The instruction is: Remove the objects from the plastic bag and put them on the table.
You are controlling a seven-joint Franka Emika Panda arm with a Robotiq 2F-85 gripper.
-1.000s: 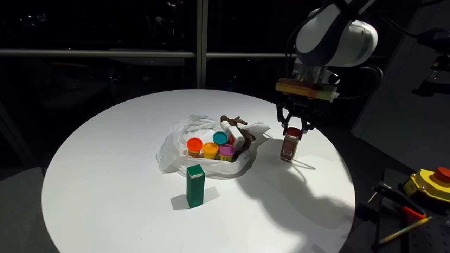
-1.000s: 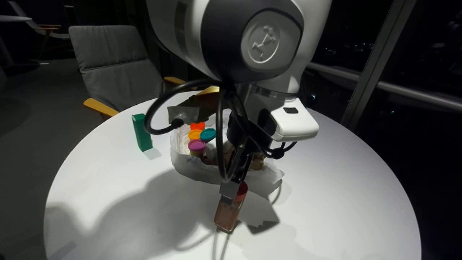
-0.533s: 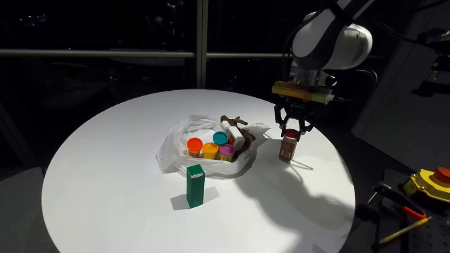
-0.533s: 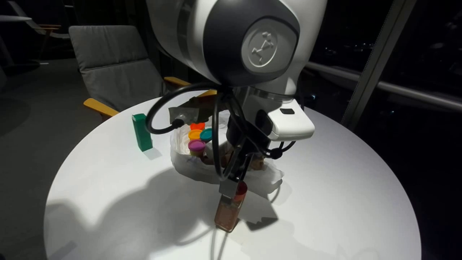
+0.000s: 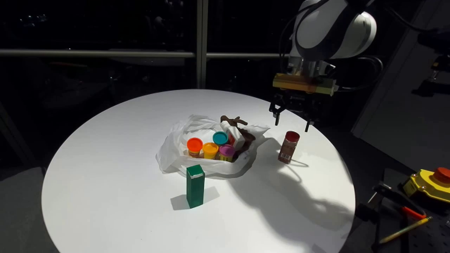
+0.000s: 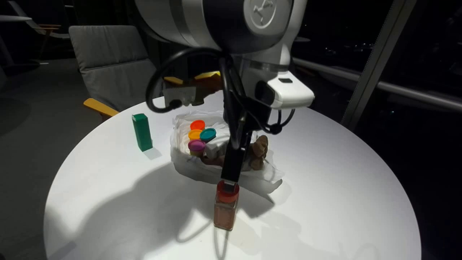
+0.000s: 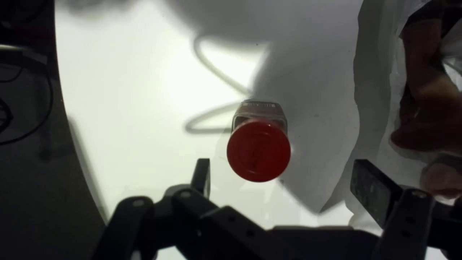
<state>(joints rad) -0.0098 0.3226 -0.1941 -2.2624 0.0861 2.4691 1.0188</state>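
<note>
Upper right in an exterior view: gripper, jaws spread wide, above red-capped bottle standing on white table. Mid-frame: plastic bag, coloured tubs inside. Lower centre: green box, upright.

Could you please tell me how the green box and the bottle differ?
The box shows green sides, while the bottle looks reddish brown below its red cap.
The box is square-cornered up to its top; the bottle ends in that round cap.
The bottle stands below the open gripper, while the box stands away from it, on another side of the bag.
Both stand on the table, outside the bag.
</note>
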